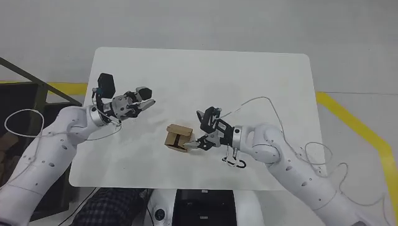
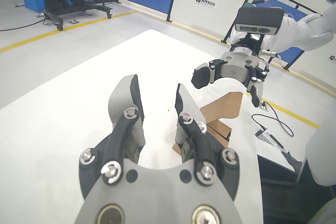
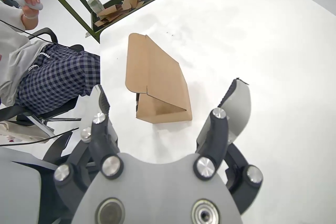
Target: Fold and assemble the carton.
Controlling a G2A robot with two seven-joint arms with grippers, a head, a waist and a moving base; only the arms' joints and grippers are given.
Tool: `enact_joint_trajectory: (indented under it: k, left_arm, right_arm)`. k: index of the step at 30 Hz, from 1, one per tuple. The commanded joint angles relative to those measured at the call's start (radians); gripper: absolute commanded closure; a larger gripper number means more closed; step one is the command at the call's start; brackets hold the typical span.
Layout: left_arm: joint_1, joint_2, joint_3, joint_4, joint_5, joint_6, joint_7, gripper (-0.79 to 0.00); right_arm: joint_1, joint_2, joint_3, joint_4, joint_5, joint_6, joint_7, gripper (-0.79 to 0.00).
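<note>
Carton [image 1: 179,138] is lying part-folded on the table [image 1: 249,76], near the robot-side edge, with one flap standing up. Right hand [image 1: 200,129] is hovering just beside it, fingers spread wide, gripping nothing. Left hand [image 1: 148,99] is hanging well apart from it, only partly open and empty. Step in hand, as I judge it: lining up for the next flap. The next move is probably calling for one hand bracing the body while the other is pressing the raised flap down and tucking it in.

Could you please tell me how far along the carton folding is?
Done: the carton is partly folded into shape on the table. In hand: nothing; left gripper is partly open and right gripper open, the right beside the carton. Left: closing its raised flap and open side.
</note>
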Motion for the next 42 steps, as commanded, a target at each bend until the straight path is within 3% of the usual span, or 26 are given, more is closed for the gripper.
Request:
enact_joint_trajectory:
  k: [1,2,3,5,9,12,18,22,32,34,42]
  left_arm:
    - [0.005,-0.002,-0.007,-0.002,0.001,-0.001,-0.001,-0.283]
    - [0.006,-0.003,-0.009,-0.004,0.002,-0.003,-0.001,-0.283]
    - [0.007,-0.004,-0.012,-0.004,0.003,-0.004,-0.002,-0.283]
    - [0.007,-0.007,-0.014,-0.006,0.004,-0.007,-0.004,-0.277]
    - [0.000,-0.014,-0.012,-0.007,0.008,-0.013,-0.013,-0.274]
    - [-0.010,-0.020,-0.008,-0.006,0.009,-0.018,-0.021,-0.271]
    - [-0.029,-0.029,0.001,-0.007,0.013,-0.018,-0.037,-0.268]
    - [-0.039,-0.033,0.004,-0.008,0.013,-0.018,-0.042,-0.265]
    - [-0.063,-0.043,0.024,-0.001,0.014,-0.018,-0.047,-0.271]
    - [-0.072,-0.045,0.034,0.000,0.013,-0.018,-0.050,-0.271]
    - [-0.111,-0.054,0.083,-0.001,0.023,-0.018,-0.063,-0.277]
  right_arm:
    - [0.007,-0.006,-0.010,0.014,-0.009,0.007,-0.008,-0.588]
    - [0.011,-0.009,-0.015,0.021,-0.009,0.008,-0.010,-0.437]
    - [0.016,-0.012,-0.020,0.029,-0.008,0.009,-0.010,-0.382]
    - [0.024,-0.018,-0.030,0.043,0.000,0.008,-0.005,-0.351]
    - [0.042,-0.030,-0.046,0.073,0.020,0.017,0.012,-0.200]
    - [0.055,-0.038,-0.050,0.091,0.065,0.028,0.027,0.000]
    - [0.070,-0.045,-0.033,0.110,0.218,0.031,0.109,0.000]
    - [0.053,-0.038,0.026,0.098,0.389,0.094,0.167,0.000]
    - [-0.095,0.004,0.274,-0.040,0.784,0.475,0.263,0.000]
    - [-0.127,0.012,0.320,-0.083,0.775,0.488,0.228,0.000]
    - [-0.244,0.018,0.424,-0.150,0.982,0.481,0.171,0.000]
